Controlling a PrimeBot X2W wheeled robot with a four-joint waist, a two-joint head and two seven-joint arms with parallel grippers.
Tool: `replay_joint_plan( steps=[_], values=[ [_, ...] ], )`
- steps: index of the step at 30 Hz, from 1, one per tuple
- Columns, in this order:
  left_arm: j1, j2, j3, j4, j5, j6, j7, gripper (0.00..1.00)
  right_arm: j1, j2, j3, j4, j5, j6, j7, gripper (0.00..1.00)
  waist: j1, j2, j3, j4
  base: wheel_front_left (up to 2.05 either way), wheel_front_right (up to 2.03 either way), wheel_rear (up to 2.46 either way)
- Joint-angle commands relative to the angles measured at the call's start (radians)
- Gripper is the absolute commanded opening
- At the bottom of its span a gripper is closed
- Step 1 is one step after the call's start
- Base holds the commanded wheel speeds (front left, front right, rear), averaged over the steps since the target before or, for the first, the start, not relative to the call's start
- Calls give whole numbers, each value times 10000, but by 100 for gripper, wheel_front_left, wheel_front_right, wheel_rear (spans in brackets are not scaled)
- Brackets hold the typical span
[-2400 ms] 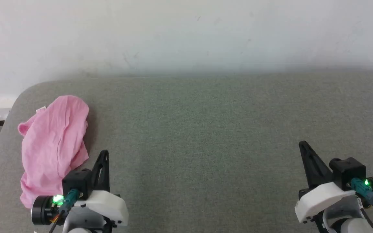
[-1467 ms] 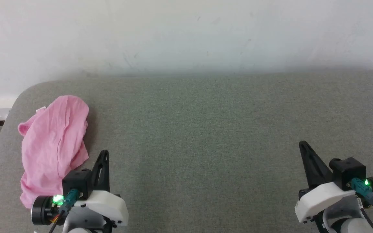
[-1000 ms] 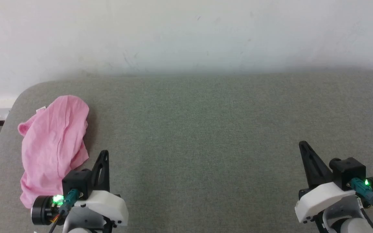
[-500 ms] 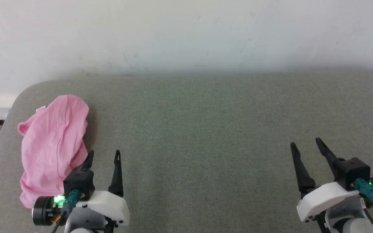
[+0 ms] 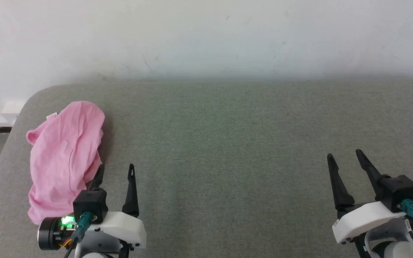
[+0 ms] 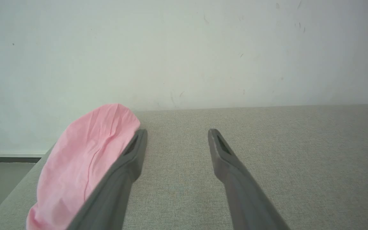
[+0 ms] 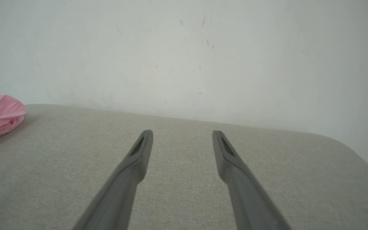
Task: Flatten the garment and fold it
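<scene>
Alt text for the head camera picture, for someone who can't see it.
A crumpled pink garment lies at the left end of a grey cushion before a white wall. The open left pincer is close beside it; the open right pincer is far to the right.

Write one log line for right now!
shorts: bunched, far left | left hand: open, near shorts | right hand: open, empty

Head view high, downward over the grey cushion (image 5: 228, 143); both wrist views low, level, toward the same white wall (image 6: 184, 48).
</scene>
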Motion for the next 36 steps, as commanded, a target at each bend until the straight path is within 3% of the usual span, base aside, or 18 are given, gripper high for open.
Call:
replay_joint_plan(
  steps=[1,36],
  values=[
    [-128,81,-71,-56,51,118,-96,100,73,11,-33,-54,95,-4,-88,100,0,0,35,111,0,0,0],
    [-315,232,-226,-184,-110,1269,-807,100,103,24,-155,-349,376,-10,-797,100,0,0,508,2736,0,0,0]
  ],
)
